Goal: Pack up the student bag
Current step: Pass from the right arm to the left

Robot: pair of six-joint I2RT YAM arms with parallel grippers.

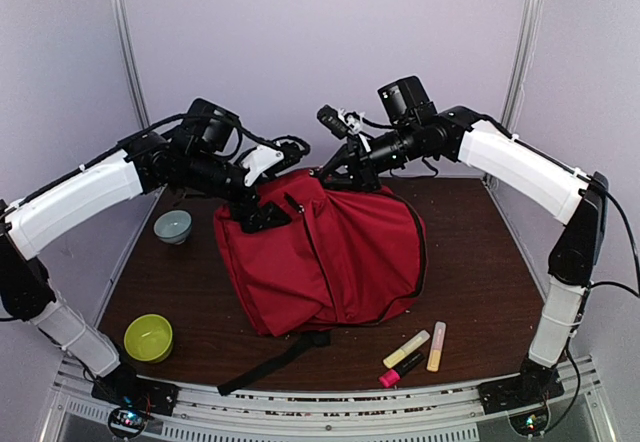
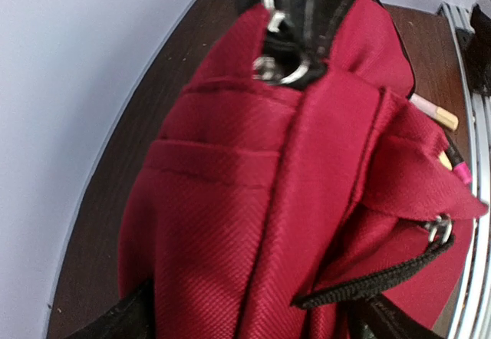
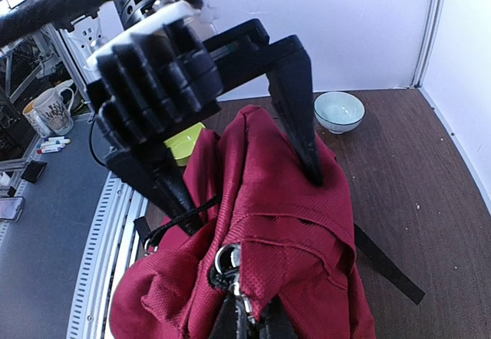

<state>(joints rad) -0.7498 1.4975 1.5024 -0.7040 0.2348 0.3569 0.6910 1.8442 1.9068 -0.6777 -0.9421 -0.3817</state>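
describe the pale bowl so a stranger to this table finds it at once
Start at the red student bag in the middle of the view. Left of it, toward the back, sits a small bowl. It is pale blue-grey, unlike the lime-green bowl closer to the front.

The student bag [image 1: 330, 252], a large red fabric backpack, sat slumped in the middle of the dark worktop [image 1: 480, 262], its body sagging in folds toward the near edge. Its top edge rose at the far side, pinched by the right pincer [image 1: 328, 174] beside the metal zip pulls [image 2: 280, 67]. A black strap [image 1: 275, 357] trailed from its base across the worktop.
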